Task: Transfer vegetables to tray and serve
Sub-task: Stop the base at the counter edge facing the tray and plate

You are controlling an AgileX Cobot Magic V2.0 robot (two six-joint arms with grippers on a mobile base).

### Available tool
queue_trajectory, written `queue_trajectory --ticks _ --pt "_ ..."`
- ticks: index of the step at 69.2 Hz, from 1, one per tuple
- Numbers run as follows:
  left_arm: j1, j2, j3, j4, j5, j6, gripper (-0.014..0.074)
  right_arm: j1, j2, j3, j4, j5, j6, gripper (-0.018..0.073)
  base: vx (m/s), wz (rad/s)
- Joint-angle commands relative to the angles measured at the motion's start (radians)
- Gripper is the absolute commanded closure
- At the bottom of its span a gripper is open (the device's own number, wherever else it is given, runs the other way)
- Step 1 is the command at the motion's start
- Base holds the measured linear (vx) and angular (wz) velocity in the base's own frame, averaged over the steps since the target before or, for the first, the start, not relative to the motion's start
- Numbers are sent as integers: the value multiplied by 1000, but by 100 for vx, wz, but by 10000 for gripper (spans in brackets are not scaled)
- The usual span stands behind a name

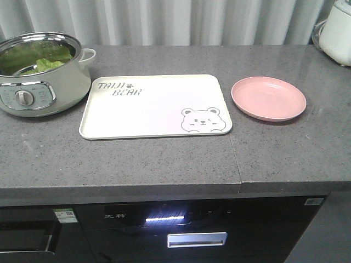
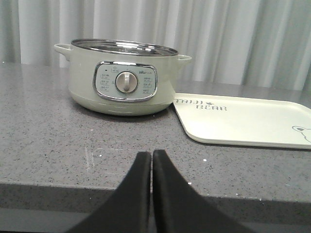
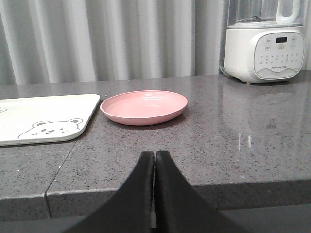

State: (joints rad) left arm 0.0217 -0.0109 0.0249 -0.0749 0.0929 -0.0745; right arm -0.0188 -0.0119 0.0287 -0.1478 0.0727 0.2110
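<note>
Exterior front-facing view is taking in only part of the grey stone counter [image 1: 164, 159], w/ a seam running front to back just right of the tray. Below the edge, a dark appliance front [image 1: 164, 219] is glaring white and its label is too blurred to read.

The tray [image 1: 153, 109] is lying flat mid-counter, bare, lettering at its far-left corner, bear face near-right. In the left wrist view its right end is running out of frame and only part of the bear is showing.

The pale green electric pot [image 1: 44, 93] is sitting just left of the tray, lid off, cropped by the left edge.

A white appliance [image 3: 265, 48] is standing far right; its top is getting cut off in both views.

The pink plate [image 1: 269, 98] is resting just right of the tray, not touching it.

The vegetables [image 1: 46, 64] are lying inside the pot, partly hidden by the rim. From the left wrist view the pot wall is hiding them fully.

Left gripper [image 2: 152, 155] and right gripper [image 3: 154, 155] are both hanging at the counter's near edge, fingers pressed together, gripping nothing. Neither arm is showing in the front view.
</note>
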Motion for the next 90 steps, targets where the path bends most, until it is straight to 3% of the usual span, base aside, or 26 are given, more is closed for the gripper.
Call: queue_trajectory --ticks 1,90 --pt "-7 -16 11 -6 -68 0 603 -6 -2 6 -9 -78 -6 560 4 0" --pt "-7 -16 11 -6 -68 0 603 -6 -2 6 -9 -78 -6 560 4 -1"
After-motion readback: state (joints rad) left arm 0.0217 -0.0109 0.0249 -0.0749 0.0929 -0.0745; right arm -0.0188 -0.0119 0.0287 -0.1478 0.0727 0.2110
